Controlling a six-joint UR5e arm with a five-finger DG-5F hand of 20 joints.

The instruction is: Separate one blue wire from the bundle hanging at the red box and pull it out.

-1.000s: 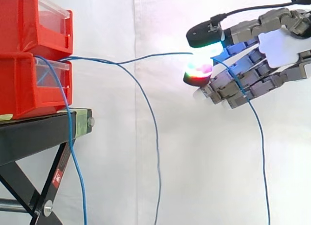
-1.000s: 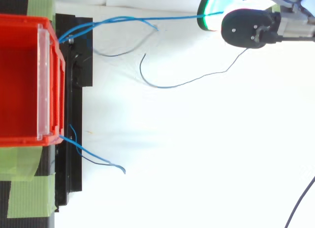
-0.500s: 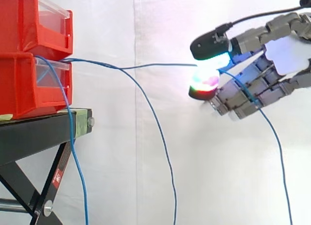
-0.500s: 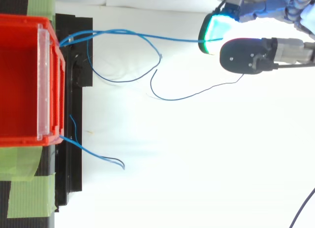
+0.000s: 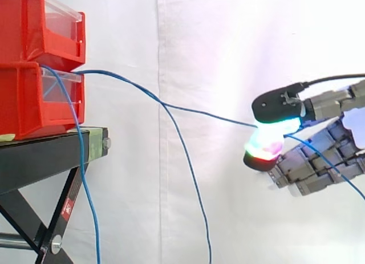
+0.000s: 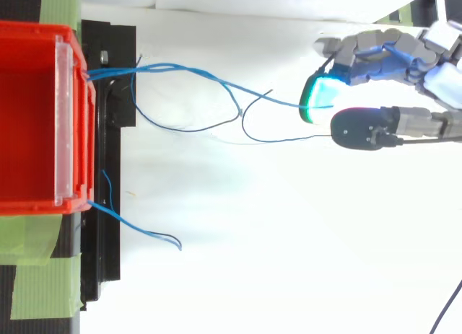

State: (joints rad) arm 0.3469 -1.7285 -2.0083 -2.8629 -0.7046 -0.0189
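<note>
Two stacked red bins (image 5: 40, 59) sit on a black stand (image 5: 51, 153) at the left. Several blue wires (image 5: 85, 178) come out of the lower bin's front and hang beside the stand. One blue wire (image 5: 194, 112) runs taut and slanting down from the bin to my hand (image 5: 319, 155) at the right, which is shut on it between the thumb pad and a glowing fingertip (image 5: 263, 150). The wire's free end trails off behind the hand. In the top view the same wire (image 6: 216, 81) crosses from the red bin (image 6: 36, 117) to the hand (image 6: 382, 56).
A white curtain hangs behind everything. Another blue wire (image 6: 141, 229) sticks out at the bin's near corner in the top view. Green tape (image 6: 36, 276) is on the stand's top. Open room lies between the stand and my hand.
My hand has moved down and to the right, away from the bins, with the wire in its pinch. The wire now slants downward instead of running level.
</note>
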